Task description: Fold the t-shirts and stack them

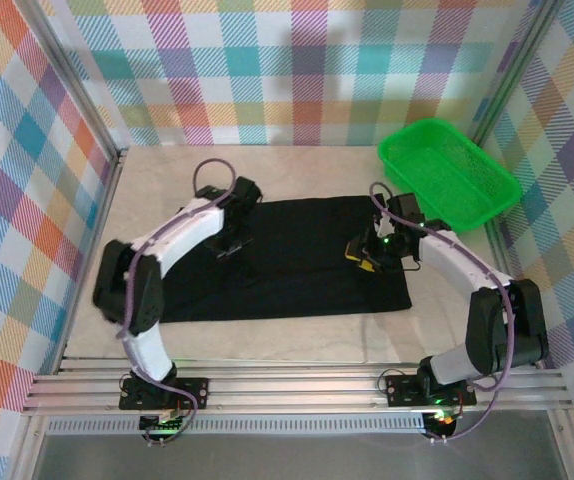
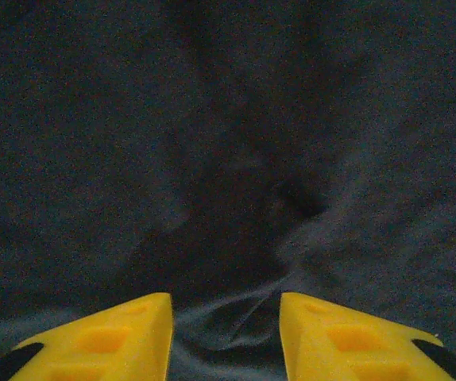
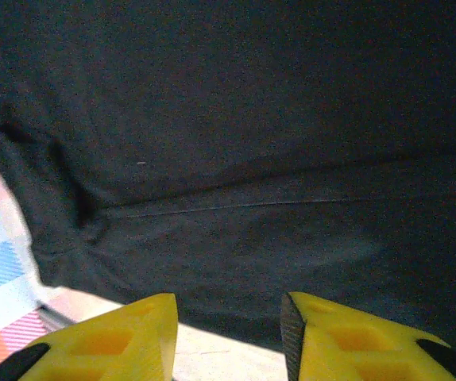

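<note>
While plaid walls (image 1: 27, 150) close round the pale table (image 1: 267, 335), the black t-shirt (image 1: 297, 260) lies flat across its middle, long axis left to right, the green basket (image 1: 447, 175) beyond its right end. Left gripper (image 1: 229, 243) hovers over the shirt's left part and right gripper (image 1: 365, 255) near its right edge, both with fingers spread, pinching nothing.

Pale table (image 1: 267, 335) carries black t-shirt (image 1: 297, 270) (spread flat), green basket (image 1: 447, 175) far right.
</note>
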